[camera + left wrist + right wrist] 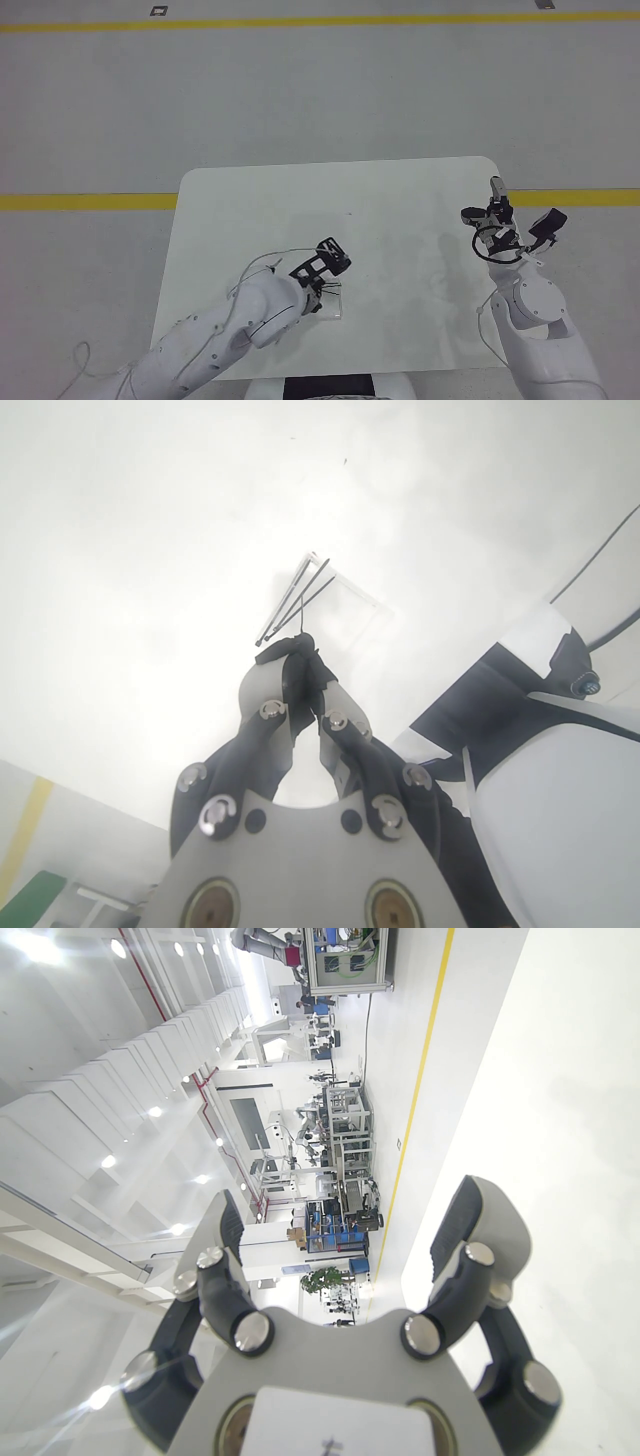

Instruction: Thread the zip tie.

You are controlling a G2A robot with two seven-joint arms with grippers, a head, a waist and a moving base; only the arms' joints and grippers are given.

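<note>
The left gripper is pinched together on one black tie. The thin strap pokes out past the fingertips, over a clear tray where a few spare ties lie side by side. From above, this sits close to the middle of the table, a little toward 6 o'clock. The right gripper is spread apart with nothing in it, at about 3 o'clock by the table's edge, well apart from the tie. The tie will likely weigh almost nothing and be springy and slick. It should bend easily across its flat side and could twist or slip out of a loose pinch. I cannot tell which end is in the pads. For threading, I'd have the free gripper take the strap close to its tip, flat sides against the pads, so little is left loose to wobble. The head needs holding firmly, with its slot left uncovered.
</note>
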